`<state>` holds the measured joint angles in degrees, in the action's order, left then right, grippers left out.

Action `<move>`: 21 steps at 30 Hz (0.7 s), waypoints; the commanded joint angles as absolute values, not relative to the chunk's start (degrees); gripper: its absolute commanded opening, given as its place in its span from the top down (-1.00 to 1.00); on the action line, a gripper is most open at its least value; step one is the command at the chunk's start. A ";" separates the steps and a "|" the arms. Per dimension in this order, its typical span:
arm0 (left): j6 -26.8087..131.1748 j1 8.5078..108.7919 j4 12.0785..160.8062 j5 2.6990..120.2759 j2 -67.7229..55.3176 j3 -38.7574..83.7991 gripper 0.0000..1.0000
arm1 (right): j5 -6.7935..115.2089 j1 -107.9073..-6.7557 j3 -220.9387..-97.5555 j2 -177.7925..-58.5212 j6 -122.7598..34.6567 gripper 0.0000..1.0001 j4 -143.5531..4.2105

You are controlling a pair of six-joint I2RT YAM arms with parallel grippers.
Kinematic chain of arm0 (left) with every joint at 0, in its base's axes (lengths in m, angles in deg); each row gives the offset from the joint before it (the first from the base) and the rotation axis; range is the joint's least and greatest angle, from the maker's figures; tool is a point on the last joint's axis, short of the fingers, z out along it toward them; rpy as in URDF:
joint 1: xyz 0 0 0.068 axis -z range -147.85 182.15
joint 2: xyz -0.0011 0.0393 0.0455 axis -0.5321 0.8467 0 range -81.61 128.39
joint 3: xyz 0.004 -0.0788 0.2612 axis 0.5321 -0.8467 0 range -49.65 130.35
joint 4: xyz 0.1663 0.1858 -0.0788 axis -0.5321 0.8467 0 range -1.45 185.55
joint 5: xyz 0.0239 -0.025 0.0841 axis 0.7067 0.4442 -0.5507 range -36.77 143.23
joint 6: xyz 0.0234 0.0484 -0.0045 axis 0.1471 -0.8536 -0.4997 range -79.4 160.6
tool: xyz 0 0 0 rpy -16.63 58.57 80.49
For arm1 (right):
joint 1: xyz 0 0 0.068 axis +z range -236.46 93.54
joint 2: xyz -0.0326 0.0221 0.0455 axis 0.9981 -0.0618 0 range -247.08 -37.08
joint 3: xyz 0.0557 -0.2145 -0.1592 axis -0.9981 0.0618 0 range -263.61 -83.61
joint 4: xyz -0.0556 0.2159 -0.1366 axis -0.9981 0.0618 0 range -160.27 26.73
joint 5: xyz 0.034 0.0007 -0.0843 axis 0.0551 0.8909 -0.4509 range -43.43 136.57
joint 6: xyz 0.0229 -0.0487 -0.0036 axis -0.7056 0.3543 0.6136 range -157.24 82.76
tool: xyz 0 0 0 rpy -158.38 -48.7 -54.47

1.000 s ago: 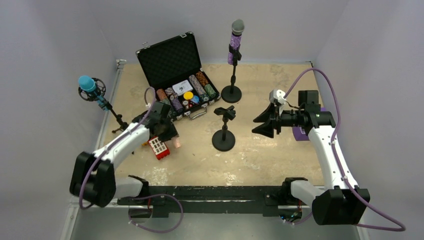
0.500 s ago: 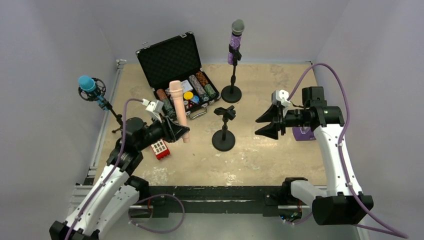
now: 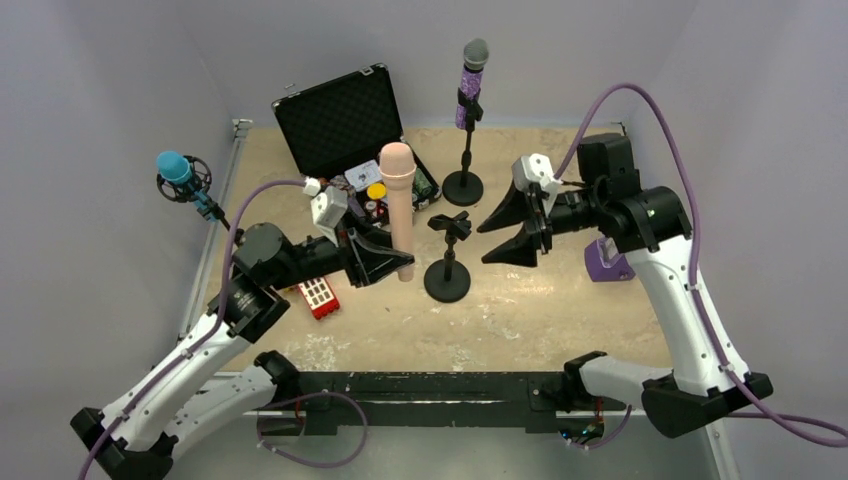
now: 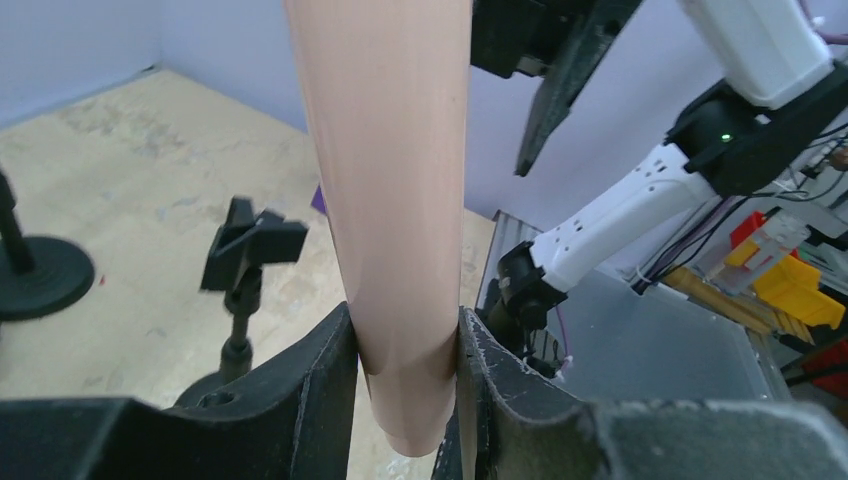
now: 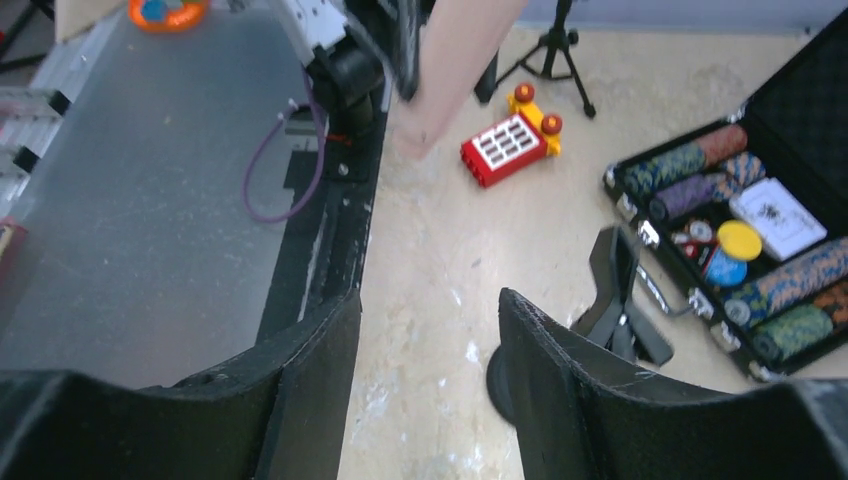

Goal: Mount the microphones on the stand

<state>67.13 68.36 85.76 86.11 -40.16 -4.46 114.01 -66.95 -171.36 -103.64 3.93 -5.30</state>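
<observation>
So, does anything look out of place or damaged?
Nothing looks damaged or spilled. Only the short black stand in the middle has an empty clip; the peach-pink stick microphone is upright in the left hand.

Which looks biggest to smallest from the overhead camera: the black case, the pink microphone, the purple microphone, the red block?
1. black case
2. pink microphone, though it is held up nearer the camera, so its lead over the next is unsure
3. purple microphone
4. red block
</observation>
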 commanded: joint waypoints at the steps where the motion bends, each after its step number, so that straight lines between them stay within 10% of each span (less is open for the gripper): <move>1: 62.97 73.88 80.00 83.35 -35.41 2.62 1.00 | 119.36 -65.30 -176.92 -106.94 -15.08 -0.14 -18.81; 8: 64.78 79.26 72.26 79.02 -28.68 4.14 1.00 | 124.64 -64.81 -169.52 -104.90 -45.09 -0.39 -50.67; 21: 65.46 84.37 67.41 77.11 -21.82 6.89 1.00 | 122.18 -60.99 -163.45 -106.32 -54.17 -0.35 -60.53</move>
<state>65.27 83.31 73.83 78.33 -22.37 3.87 122.55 -61.57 -164.32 -106.22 -49.66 -54.85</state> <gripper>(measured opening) 0.396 0.694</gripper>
